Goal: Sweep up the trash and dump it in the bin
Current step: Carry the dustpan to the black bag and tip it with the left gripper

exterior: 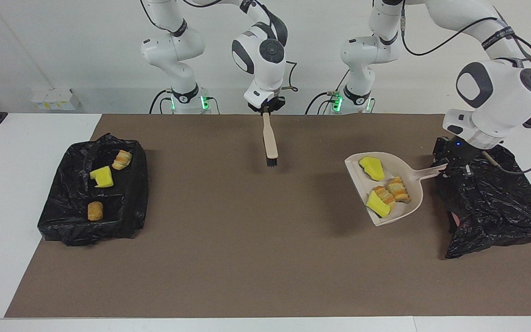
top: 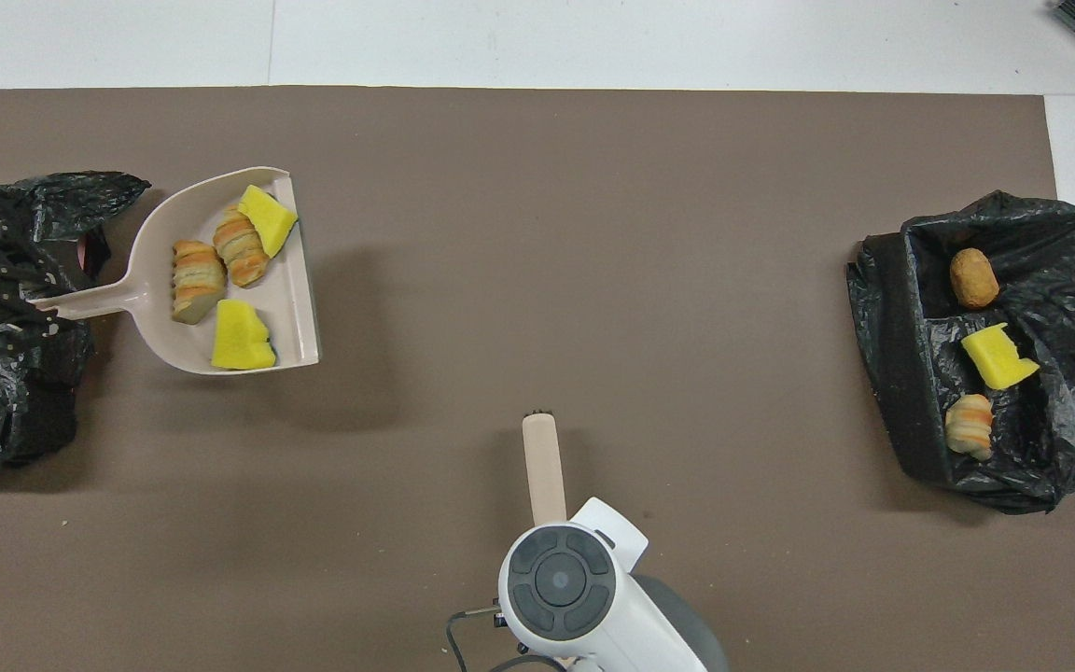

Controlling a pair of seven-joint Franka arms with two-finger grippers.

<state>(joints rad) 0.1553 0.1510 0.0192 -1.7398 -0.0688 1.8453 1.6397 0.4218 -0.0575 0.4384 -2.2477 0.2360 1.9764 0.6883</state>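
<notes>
Smooth plastic dustpan (exterior: pixel 387 184), glossy crinkled bin bag (exterior: pixel 76 216)

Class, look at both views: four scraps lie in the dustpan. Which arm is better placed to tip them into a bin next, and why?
Left. The left gripper holds the dustpan by its handle, over the lined bin at its own end. The right gripper only holds the brush.

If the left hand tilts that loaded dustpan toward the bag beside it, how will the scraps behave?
The four scraps lie loose in the dustpan, so they would probably slide out together. The yellow chunks look like foam, likely light and bouncy. The left hand holds only the handle's end, so the pan may wobble.
</notes>
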